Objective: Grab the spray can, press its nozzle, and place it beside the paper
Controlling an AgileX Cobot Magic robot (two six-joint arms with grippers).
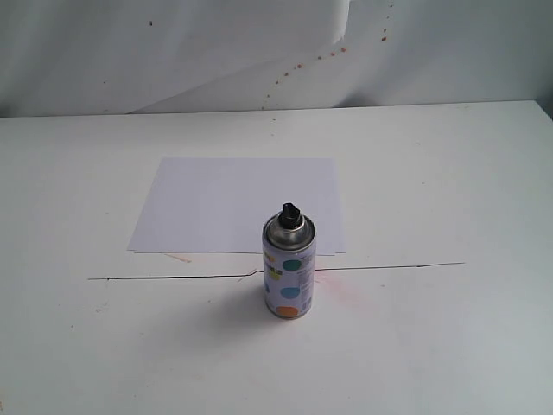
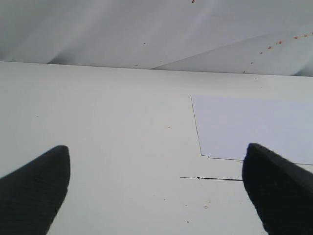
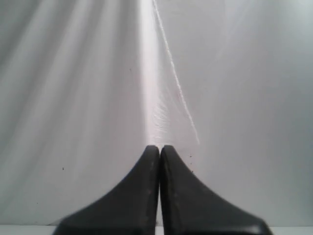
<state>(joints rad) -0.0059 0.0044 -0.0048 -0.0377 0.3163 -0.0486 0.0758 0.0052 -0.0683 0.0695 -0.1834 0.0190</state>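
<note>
the wide white table (image 1: 449,173) fills most of the exterior view, and the creased white cloth backdrop (image 1: 173,52) runs across the top of that frame. only this view takes in the whole scene. the left wrist view catches table, backdrop and the left part of the sheet, and the right wrist view faces little but cloth folds. each gripper shows only in its own wrist view.

the flat white rectangular sheet of paper (image 1: 233,203) lies near the centre of the exterior frame. the small white cylindrical spray can (image 1: 289,278), with teal, blue and orange dots, shows in the exterior view alone. it stands upright on the table at the paper's lower edge, right of that edge's middle. whether its base touches the sheet cannot be told. its silver metal shoulder carries the tiny black plastic nozzle (image 1: 289,213), with nothing on it.

a thin black line (image 1: 173,277) crosses the table left to right past the can's base. a faint reddish smear (image 1: 346,292) lies just right of the can. small orange specks (image 1: 320,58) dot the backdrop at upper right.

the left gripper (image 2: 155,156) has its dark fingers spread wide over bare table, nothing between them. the right gripper (image 3: 160,149) has its fingers pressed together, empty.
</note>
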